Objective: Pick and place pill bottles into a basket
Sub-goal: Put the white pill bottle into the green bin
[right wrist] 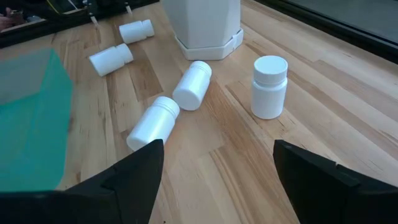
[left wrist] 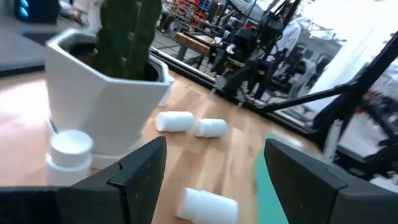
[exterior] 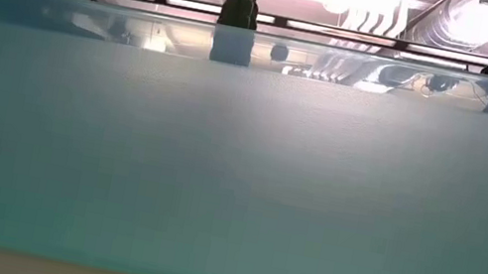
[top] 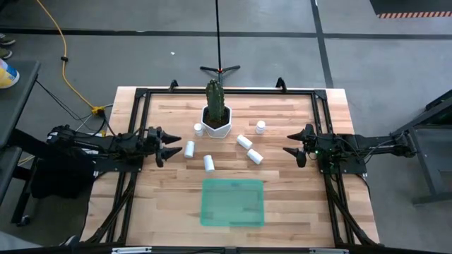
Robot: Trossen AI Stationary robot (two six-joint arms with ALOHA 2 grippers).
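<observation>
Several white pill bottles lie or stand on the wooden table around a white hexagonal cactus pot [top: 216, 121]. One stands upright [top: 260, 127] right of the pot and two lie below it [top: 244, 142] [top: 255, 156]. On the left, one [top: 189, 149] lies just in front of my left gripper and another [top: 209, 164] lies nearer the basket. The green translucent basket [top: 233, 202] rests flat near the table's front edge. My left gripper [top: 169, 144] [left wrist: 214, 149] is open at the left. My right gripper [top: 293, 146] [right wrist: 217, 152] is open at the right. Neither holds anything.
Black frame rails [top: 131, 134] run along the table's left, right and far edges. The basket's wall [exterior: 237, 176] fills the low view, with the cactus top [exterior: 239, 3] above it. Bare wood lies between the bottles and the basket.
</observation>
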